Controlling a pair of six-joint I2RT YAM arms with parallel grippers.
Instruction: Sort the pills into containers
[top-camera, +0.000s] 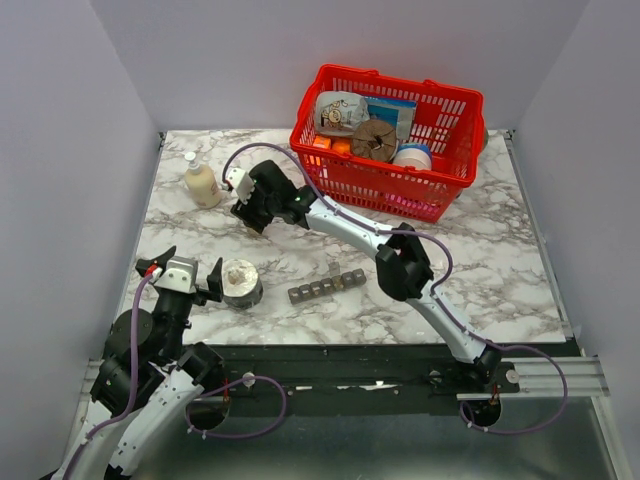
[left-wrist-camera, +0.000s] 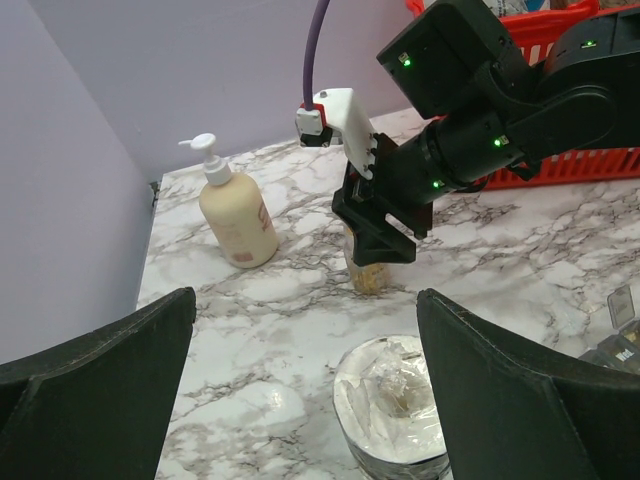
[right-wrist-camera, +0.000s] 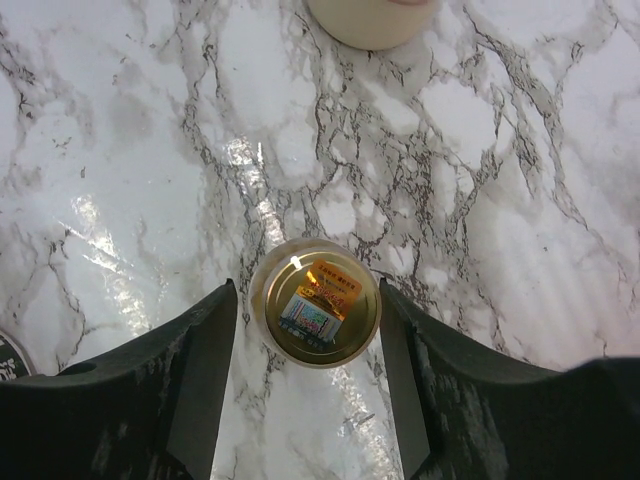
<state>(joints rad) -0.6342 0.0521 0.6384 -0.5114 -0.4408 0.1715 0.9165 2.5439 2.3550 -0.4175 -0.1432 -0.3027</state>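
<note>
The pills show as a tan mass in a small clear bottle (left-wrist-camera: 370, 277) with a gold cap (right-wrist-camera: 315, 303), standing upright on the marble. My right gripper (right-wrist-camera: 308, 300) slants down over it, its fingers on either side of the cap with a thin gap on each side, so it is open and not gripping. In the top view this gripper (top-camera: 251, 214) hides the bottle. The containers, a dark grey organiser strip (top-camera: 327, 286), lie mid-table to the right. My left gripper (top-camera: 192, 259) stands wide open near the front left, nothing between its fingers (left-wrist-camera: 120, 380).
A foil-topped round jar (top-camera: 241, 281) sits just right of the left gripper. A cream pump bottle (top-camera: 201, 183) stands at the back left. A red mesh basket (top-camera: 400, 195) full of goods fills the back right. Purple walls close in the sides.
</note>
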